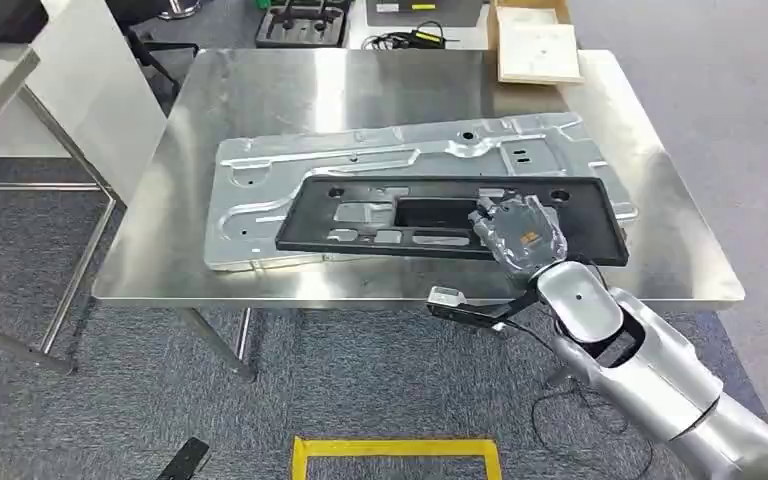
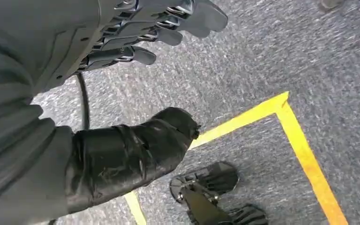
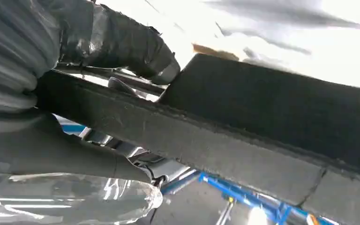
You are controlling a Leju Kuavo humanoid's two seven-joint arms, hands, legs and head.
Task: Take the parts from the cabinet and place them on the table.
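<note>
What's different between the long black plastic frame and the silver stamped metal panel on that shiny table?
The long black plastic frame is matte, narrow, with a rectangular cut-out; the silver stamped metal panel is shiny, wider, ribbed. The frame is held above the panel, gripped by the right hand; the panel lies untouched on the steel table. Both are flat and elongated.

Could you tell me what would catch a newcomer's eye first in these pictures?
First, the long black plastic panel held above a stamped silver metal sheet in the middle of the shiny steel table. Next, the robot's right hand gripping the panel near its right end, its silver arm coming in from the lower right. Then the yellow tape marking a square on the grey carpet, where the left hand hangs with nothing in it.
</note>
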